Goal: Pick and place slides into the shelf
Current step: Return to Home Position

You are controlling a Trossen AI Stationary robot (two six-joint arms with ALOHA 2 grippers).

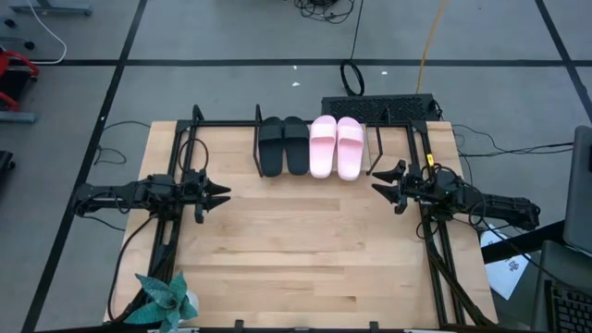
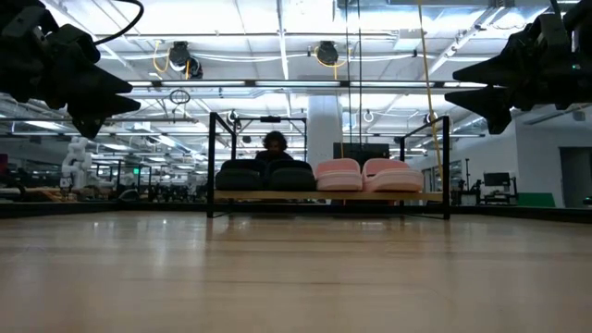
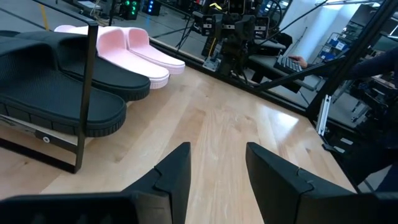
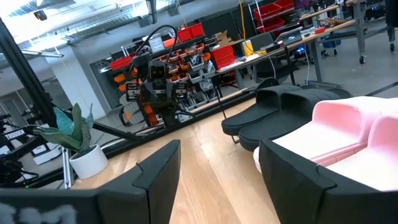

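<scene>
Light-wood table (image 1: 305,250) carries your shelf (image 2: 421,196) at its far edge, and on its board all four slides stand side by side, the black pair (image 1: 282,145) on the left and the pink pair (image 1: 337,146) just beside it on the right. Your left gripper (image 3: 217,152) hovers above the table's left side and your right gripper (image 4: 219,155) above its right, each clear of the shelf with fingers spread.

A potted plant (image 1: 166,301) stands at the near left corner of the wooden table (image 1: 305,250). Beyond its far edge, a looped black cable (image 1: 352,79) lies on the floor, and a person (image 2: 275,143) sits farther back.
</scene>
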